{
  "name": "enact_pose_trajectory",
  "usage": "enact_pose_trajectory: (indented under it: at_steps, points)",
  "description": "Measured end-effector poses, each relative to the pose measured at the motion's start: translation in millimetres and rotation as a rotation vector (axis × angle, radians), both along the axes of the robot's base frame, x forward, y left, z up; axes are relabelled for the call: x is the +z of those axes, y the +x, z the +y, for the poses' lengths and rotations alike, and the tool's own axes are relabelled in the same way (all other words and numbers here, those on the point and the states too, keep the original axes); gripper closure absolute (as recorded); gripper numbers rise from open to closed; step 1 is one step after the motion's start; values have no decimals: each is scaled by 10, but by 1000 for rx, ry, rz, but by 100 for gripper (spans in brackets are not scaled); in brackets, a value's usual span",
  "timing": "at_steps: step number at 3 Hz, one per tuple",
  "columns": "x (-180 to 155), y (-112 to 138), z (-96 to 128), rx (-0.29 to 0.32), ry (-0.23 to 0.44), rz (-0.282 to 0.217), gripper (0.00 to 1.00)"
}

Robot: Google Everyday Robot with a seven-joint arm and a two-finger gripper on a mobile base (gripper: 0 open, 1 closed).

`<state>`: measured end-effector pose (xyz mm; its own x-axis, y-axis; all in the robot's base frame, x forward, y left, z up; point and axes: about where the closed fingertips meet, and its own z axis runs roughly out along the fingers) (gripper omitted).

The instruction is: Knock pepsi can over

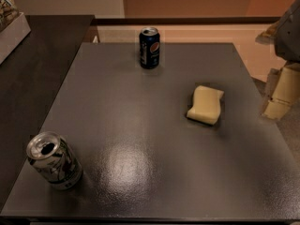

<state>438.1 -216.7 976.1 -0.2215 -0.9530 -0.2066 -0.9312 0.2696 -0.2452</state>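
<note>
The pepsi can [149, 48] is dark navy blue with a round red-white-blue logo and a silver top rim. It stands upright near the far edge of the grey table [140, 139], a little left of centre. My gripper [280, 93] is a cream-coloured piece at the right edge of the view, beyond the table's right side. It hangs below a grey arm part [289, 32]. It is far to the right of the can and nearer than it, touching nothing.
A silver-white can [54, 161] with green and red markings stands at the near left corner. A yellow sponge [206, 104] lies right of centre, between my gripper and the pepsi can. A dark counter [33, 69] adjoins the table's left side.
</note>
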Motion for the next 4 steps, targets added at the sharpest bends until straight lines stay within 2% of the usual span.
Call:
enact_pose_trajectory:
  at_steps: [1, 2, 4]
  points:
    - [15, 3, 12, 0, -4, -11, 0]
    - [14, 139, 114, -36, 57, -38, 0]
    - [-71, 779, 478, -139, 242, -109, 0]
